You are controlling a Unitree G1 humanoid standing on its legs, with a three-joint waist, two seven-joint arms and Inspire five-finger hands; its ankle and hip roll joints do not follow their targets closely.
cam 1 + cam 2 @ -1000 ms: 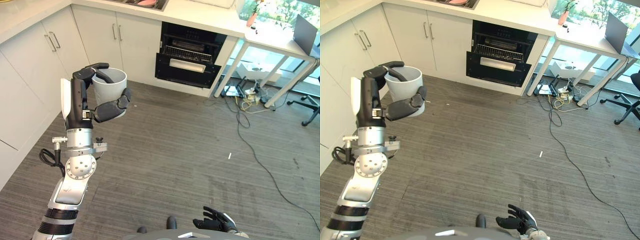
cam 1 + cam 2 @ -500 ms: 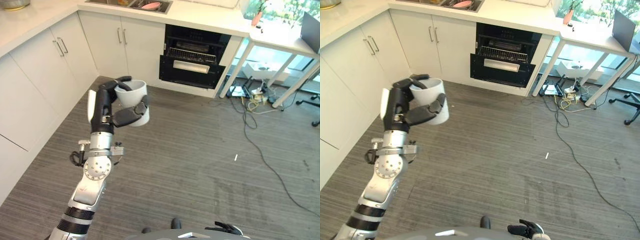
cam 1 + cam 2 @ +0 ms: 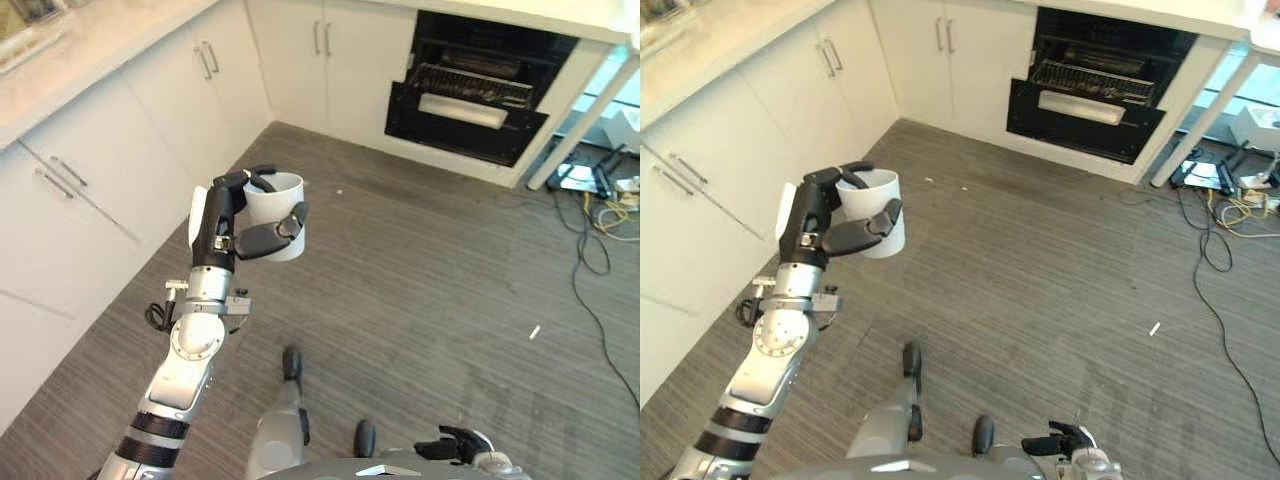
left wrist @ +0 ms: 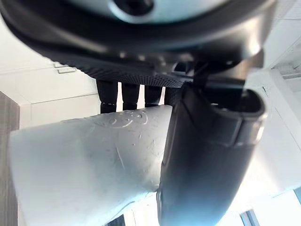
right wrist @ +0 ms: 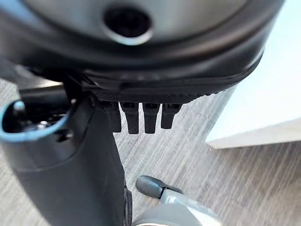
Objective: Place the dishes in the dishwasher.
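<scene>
Left hand [image 3: 235,215]: left eye view, left of centre, raised above the grey plank floor [image 3: 420,280]; fingers and thumb curled round a white cup [image 3: 280,215], cup upright, mouth up.
Right hand [image 3: 455,443]: bottom edge, right of centre, low over the floor, fingers loosely bent, nothing in it.
Dishwasher [image 3: 480,85]: top right, door open, rack [image 3: 470,82] showing inside, well apart from the cup.
Cabinets [image 3: 110,170]: white, along upper left.
Right eye view: same layout; cup [image 3: 880,215] left of centre, dishwasher [image 3: 1095,85] top right, cables [image 3: 1230,230] on floor at right.
Left wrist view: cup wall [image 4: 89,165] pressed between fingers [image 4: 127,94] and thumb [image 4: 207,155].
Right wrist view: fingers [image 5: 141,117] hanging relaxed, holding nothing; floor behind.
</scene>
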